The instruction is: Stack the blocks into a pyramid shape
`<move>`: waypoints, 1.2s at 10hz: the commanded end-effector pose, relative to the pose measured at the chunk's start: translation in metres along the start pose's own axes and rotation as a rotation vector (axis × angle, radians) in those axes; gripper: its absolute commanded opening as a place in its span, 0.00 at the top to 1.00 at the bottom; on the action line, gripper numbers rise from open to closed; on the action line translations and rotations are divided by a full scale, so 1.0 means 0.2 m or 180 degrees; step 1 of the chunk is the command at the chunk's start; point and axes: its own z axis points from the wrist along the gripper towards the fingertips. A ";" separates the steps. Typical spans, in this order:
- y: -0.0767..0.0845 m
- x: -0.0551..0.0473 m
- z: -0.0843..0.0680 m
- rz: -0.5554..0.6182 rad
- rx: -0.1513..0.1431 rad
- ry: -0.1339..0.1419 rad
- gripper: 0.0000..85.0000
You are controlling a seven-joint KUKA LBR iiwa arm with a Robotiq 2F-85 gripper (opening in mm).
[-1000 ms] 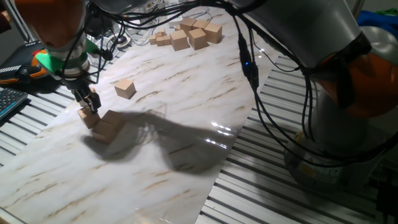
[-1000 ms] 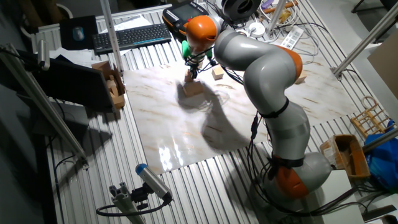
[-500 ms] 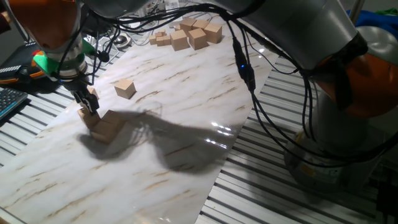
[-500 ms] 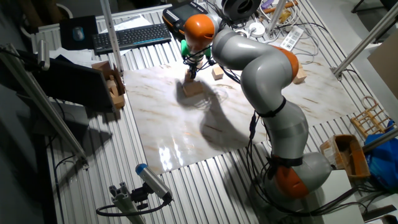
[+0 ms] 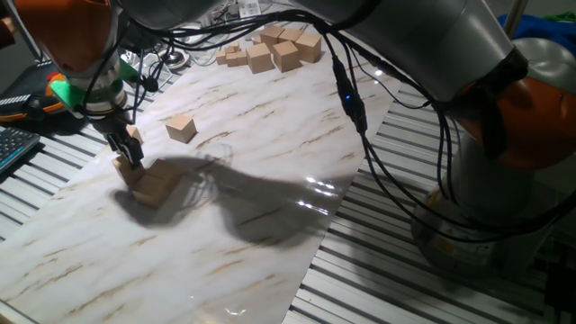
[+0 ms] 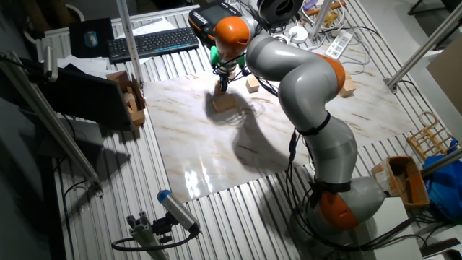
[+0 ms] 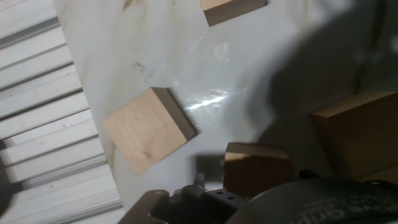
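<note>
The white marble-patterned table board (image 5: 270, 153) carries everything. Far beyond the two-finger gripper (image 5: 132, 151), at the board's distant end, lies a loose cluster of light-tan wooden cubes (image 5: 274, 47). Directly below and beside the fingers sits the start of the pyramid shape (image 5: 148, 180): tan cubes pressed together, with one small tan cube (image 5: 127, 166) right at the fingertips. A single tan wooden cube (image 5: 181, 128) rests a little way off, toward the cluster; another lies flat off to one side in the hand view (image 7: 149, 127). Whether the fingers clamp the small cube or have let it go, I cannot tell. To do this step well, probably seat that cube flush against its neighbours, then open and lift straight up without nudging them.
</note>
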 end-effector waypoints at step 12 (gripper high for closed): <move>-0.02 0.03 0.05 0.0167 0.0011 -0.0045 0.40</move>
